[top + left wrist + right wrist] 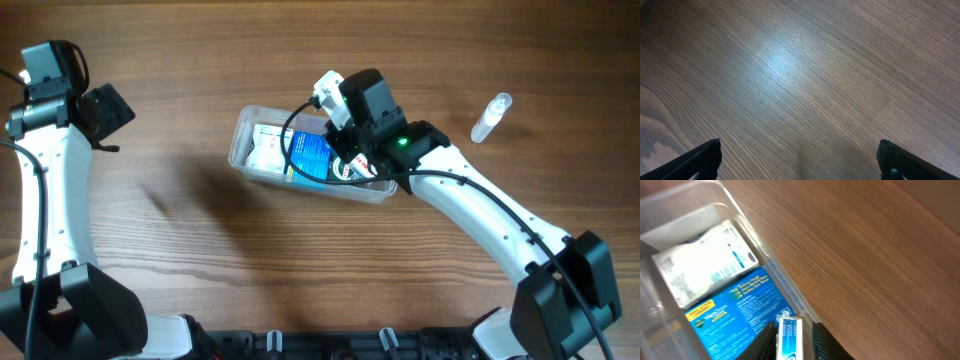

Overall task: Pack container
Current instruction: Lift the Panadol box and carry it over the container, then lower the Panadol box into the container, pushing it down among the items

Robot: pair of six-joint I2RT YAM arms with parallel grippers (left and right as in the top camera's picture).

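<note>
The container, a clear shallow tub, sits mid-table. Inside it lie a white box and a blue box. My right gripper hangs over the tub's right end. In the right wrist view, it is part open over a small blue-and-white box, upright just inside the container's wall, beside the blue box and the white box. My left gripper is at the far left, open and empty over bare wood.
A small clear bottle lies on the table to the right of the container. The table is brown wood. My right arm stretches from the front right corner to the tub.
</note>
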